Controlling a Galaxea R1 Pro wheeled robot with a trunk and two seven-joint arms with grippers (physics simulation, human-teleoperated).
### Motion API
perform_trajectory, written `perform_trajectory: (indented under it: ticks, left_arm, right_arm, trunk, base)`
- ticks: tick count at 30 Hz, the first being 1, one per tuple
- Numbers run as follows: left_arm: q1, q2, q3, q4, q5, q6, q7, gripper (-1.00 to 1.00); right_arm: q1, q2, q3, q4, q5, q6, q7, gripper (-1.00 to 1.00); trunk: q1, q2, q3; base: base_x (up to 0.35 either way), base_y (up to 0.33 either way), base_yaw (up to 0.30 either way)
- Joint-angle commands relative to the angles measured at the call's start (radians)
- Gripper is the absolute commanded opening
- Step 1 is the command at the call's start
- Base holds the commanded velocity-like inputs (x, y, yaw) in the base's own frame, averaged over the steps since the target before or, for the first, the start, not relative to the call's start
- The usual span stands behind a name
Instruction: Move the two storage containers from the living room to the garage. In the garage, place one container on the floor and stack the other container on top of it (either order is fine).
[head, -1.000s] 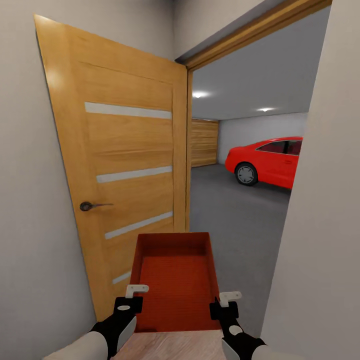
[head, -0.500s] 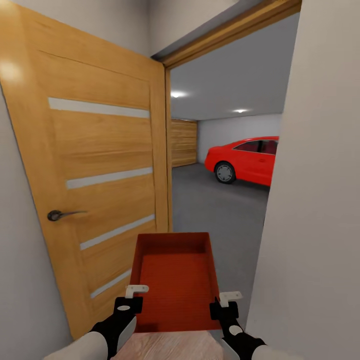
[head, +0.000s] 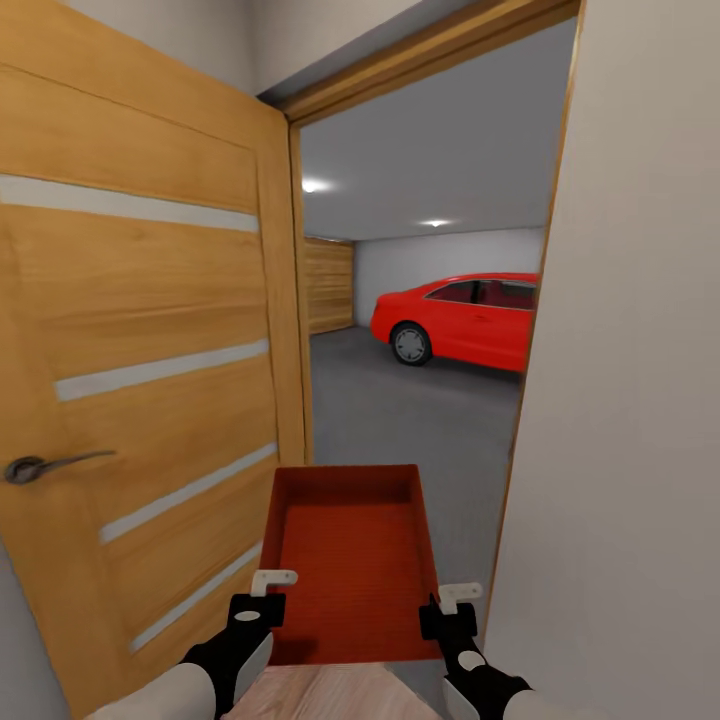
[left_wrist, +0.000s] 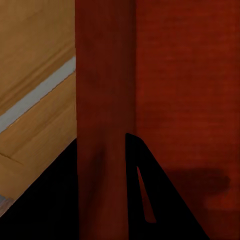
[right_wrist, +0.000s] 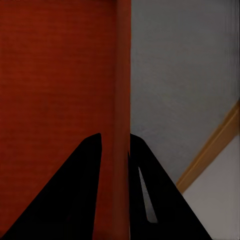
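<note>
Honey-coloured wood fills the left of the head view: an open door (head: 150, 380) with pale stripes and a dark lever handle (head: 45, 466). The left wrist view shows that same striped wood close up, just beside the container's outer wall.

Low in the middle, the orange-red container (head: 352, 560) is carried in the air between the two arms, open top up, its far end pointing into the doorway. The left gripper (head: 262, 592) clamps its left wall; in the left wrist view the dark jaws straddle that wall (left_wrist: 105, 100), one inside the box and one outside, closed on it. The right gripper (head: 450, 604) clamps the right wall the same way; the right wrist view shows the wall (right_wrist: 122, 90) pinched between its jaws, with grey floor (right_wrist: 180, 75) and a strip of wooden frame (right_wrist: 210, 150) beyond.

Through the doorway the head view alone takes in the garage: dark grey floor (head: 420, 420), a wooden roll-up door (head: 328, 284), ceiling lights and a red car (head: 460, 320). A pale wall (head: 630, 400) closes the right side.
</note>
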Motion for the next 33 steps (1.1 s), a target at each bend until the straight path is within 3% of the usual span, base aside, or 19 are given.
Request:
perform_trajectory:
  ticks: [1,12,33]
  left_arm:
    - [-0.001,-0.004,0.027,-0.012,0.057,0.002,-0.003,-1.0]
    - [-0.001,-0.004,0.027,-0.012,0.057,0.002,-0.003,-1.0]
    - [-0.001,-0.004,0.027,-0.012,0.057,0.002,-0.003,-1.0]
  right_arm:
    - [0.0,0.001,0.012,0.001,0.003,0.002,0.005,-1.0]
    - [0.0,0.003,0.012,0.001,0.003,0.001,-0.002,-1.0]
    - [0.0,0.002,0.012,0.001,0.003,0.002,-0.002,-1.0]
  trunk:
    - [0.001,-0.001,-0.002]
    - [0.001,-0.001,-0.002]
    - [0.001,-0.001,-0.002]
  base:
    - [0.246,0.215,-0.276]
    - [0.247,0.215,-0.095]
    - [0.247,0.215,-0.275]
